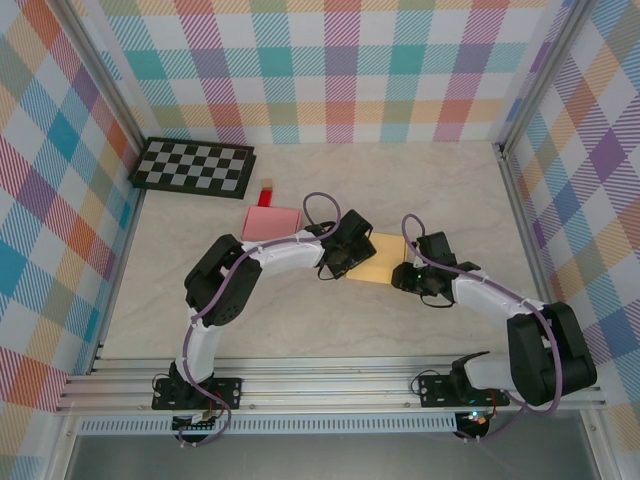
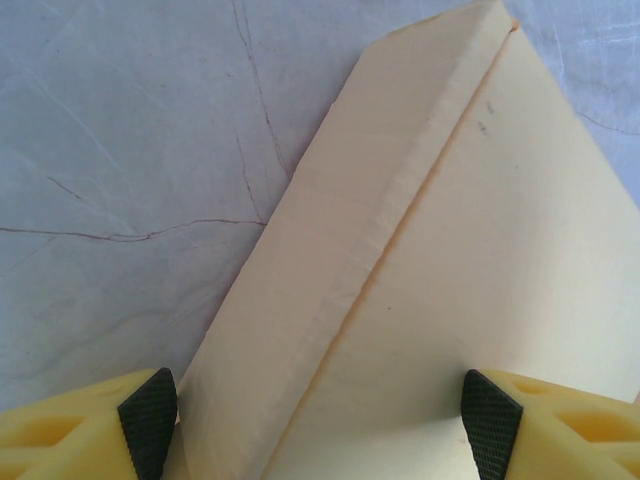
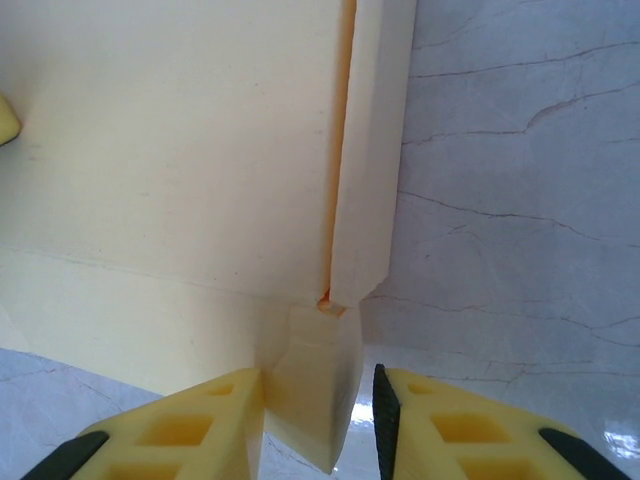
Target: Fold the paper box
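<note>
**Cream paper box [image 1: 380, 258] lies flat at mid-table, an arm at either end**

Seen from above, the paper box rests on the marbled table [image 1: 300, 330] near its middle. It is a flattened tan sheet, and both arms reach in to it from the near edge. The left gripper [image 1: 345, 262] is at its left end and the right gripper [image 1: 408, 275] at its right end.

In the left wrist view the box fills the lower right of the picture. A long side flap is folded over along a crease that runs diagonally up the frame. The left gripper stands released, its jaws spread wide. One black pad [image 2: 150, 420] sits at the outer edge of the flap, the other over the main panel, and nothing is pinched between them.

In the right wrist view a small corner tab [image 3: 315, 395] sticks out from the box, just below the end of the folded flap. It sits between the yellow fingers. One finger lies against it and the other stands just beside it. Whether the tab is actually squeezed cannot be told.

Further back on the table lie a flat pink box [image 1: 270, 223], a small red block [image 1: 267, 190] just behind it, and a checkerboard [image 1: 195, 166] at the far left.
</note>
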Available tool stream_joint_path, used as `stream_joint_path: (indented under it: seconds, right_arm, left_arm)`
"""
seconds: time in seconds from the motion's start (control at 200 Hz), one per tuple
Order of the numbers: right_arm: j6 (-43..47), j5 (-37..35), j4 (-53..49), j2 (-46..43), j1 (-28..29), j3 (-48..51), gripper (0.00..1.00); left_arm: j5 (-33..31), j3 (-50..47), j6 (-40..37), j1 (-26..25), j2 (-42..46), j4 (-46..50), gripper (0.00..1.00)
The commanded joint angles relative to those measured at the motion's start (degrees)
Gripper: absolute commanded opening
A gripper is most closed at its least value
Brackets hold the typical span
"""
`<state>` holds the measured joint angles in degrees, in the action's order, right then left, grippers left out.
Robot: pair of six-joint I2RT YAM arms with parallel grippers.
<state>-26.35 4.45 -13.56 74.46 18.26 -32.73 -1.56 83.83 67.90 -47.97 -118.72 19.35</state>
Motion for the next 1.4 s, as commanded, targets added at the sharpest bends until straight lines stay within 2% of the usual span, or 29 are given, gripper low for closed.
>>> stream_joint_path:
  seconds: [0.0, 0.065, 0.115, 0.185, 0.58, 0.655, 0.775, 0.945, 1.115, 1.27, 1.335, 1.395]
  right_arm:
    - [-0.55, -2.43, -5.24, -1.08, -0.07, 0.04, 0.35]
    - [-0.64, -2.68, -5.79, -1.93, -0.1, -0.04, 0.34]
    - [-0.63, -2.54, -5.79, -2.74, -0.13, 0.08, 0.27]
    - [-0.79, -2.72, -5.53, -3.59, -0.07, 0.36, 0.24]
    - [-1.11, -0.71, -2.53, -2.21, -0.07, 1.51, 0.25]
    - [-1.08, 0.24, -1.66, -2.24, -0.07, 1.39, 0.27]
    - [-0.07, 0.38, -0.84, -1.31, -0.13, 0.61, 0.38]
    - [0.7, -0.42, 0.19, -0.19, -0.09, -0.46, 0.38]
    - [0.55, 1.63, 1.83, 0.38, -0.1, -1.13, 0.33]
    - [-0.1, 3.73, 1.54, 0.09, -0.12, -2.03, 0.33]
    - [-0.19, 3.79, 0.53, -0.12, -0.11, -2.7, 0.36]
    - [-0.06, 2.22, -1.12, -0.02, -0.08, -3.55, 0.44]
  left_arm:
    - [-1.24, -0.86, -0.84, 0.82, -3.33, 4.88, 0.77]
    - [-1.09, -0.68, -0.84, 0.79, -3.36, 4.9, 0.77]
    - [-1.08, -0.61, -0.84, 0.8, -3.45, 4.9, 0.77]
    - [-1.13, -0.59, -0.84, 0.84, -3.54, 4.9, 0.77]
    - [-1.04, -0.93, -0.75, 0.84, -3.63, 4.73, 0.77]
    - [-0.92, -0.91, -0.75, 0.83, -3.7, 4.6, 0.77]
    - [-0.79, -0.93, -0.7, 0.83, -3.8, 4.55, 0.77]
    - [-0.55, -0.87, -0.88, 0.84, -3.8, 4.55, 0.76]
    - [-0.46, -0.94, -0.99, 0.85, -3.88, 4.55, 0.76]
    - [-0.39, -0.92, -1.08, 0.82, -3.96, 4.46, 0.76]
    - [-0.35, -0.95, -1.01, 0.84, -4.06, 4.33, 0.76]
    - [-0.24, -0.93, -1.04, 0.84, -4.1, 4.29, 0.76]
